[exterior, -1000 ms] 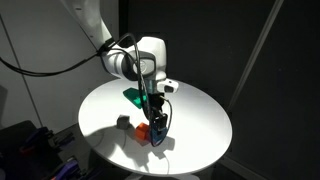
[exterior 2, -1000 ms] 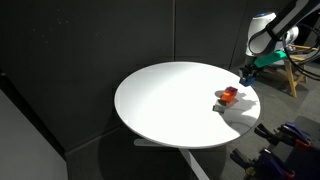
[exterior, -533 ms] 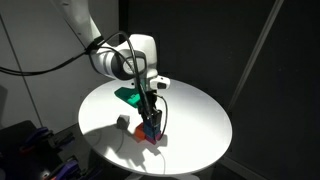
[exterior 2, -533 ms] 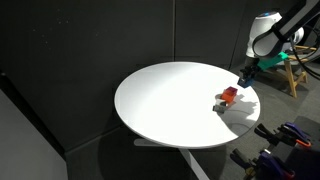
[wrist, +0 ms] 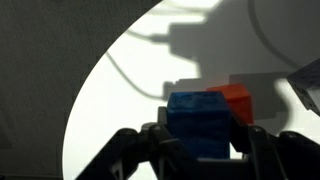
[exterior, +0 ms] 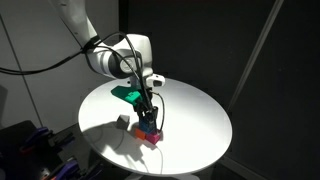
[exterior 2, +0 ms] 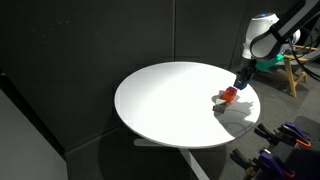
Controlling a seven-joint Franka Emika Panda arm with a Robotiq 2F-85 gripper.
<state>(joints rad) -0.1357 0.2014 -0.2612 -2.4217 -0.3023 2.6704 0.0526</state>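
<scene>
Claw [wrist: 205, 142] clenched on blue block [wrist: 204, 120], low over the white counter [wrist: 120, 90]. Orange block [wrist: 238, 99] just beside, at two o'clock. In an exterior view, small grey piece [exterior: 122, 121] apart at nine o'clock.

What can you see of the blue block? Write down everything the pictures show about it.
The blue block is a matte cube with a slightly grainy face, perhaps painted wood or plastic. In the wrist view it sits upright in the gripper, whose dark fingers press its two sides. The orange block stands close behind it to the right; whether they touch is unclear. The white table lies below.
</scene>
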